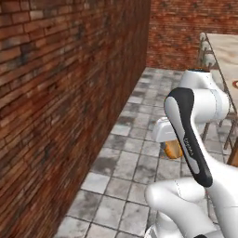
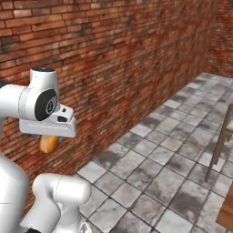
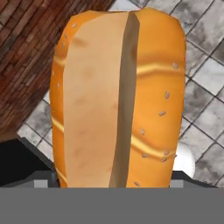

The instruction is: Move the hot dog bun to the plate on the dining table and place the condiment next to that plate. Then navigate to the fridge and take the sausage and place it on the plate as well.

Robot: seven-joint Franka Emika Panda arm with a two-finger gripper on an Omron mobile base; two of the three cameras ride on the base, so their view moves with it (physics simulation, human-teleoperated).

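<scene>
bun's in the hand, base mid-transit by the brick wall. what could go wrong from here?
1. The hot dog bun hangs below the hand over the tiled floor; if it slips, it lands there, not on a table.
2. The brick wall runs close along the arm's left; a wide swing might clip it.
3. The dining table sits off to the right; the turn could meet its wooden legs.

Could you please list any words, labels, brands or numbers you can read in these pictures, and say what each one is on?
Small light lettering on the dark band of the arm's link: too small and blurred to read.
The hot dog bun, brick wall and tiled floor carry no text.
</scene>
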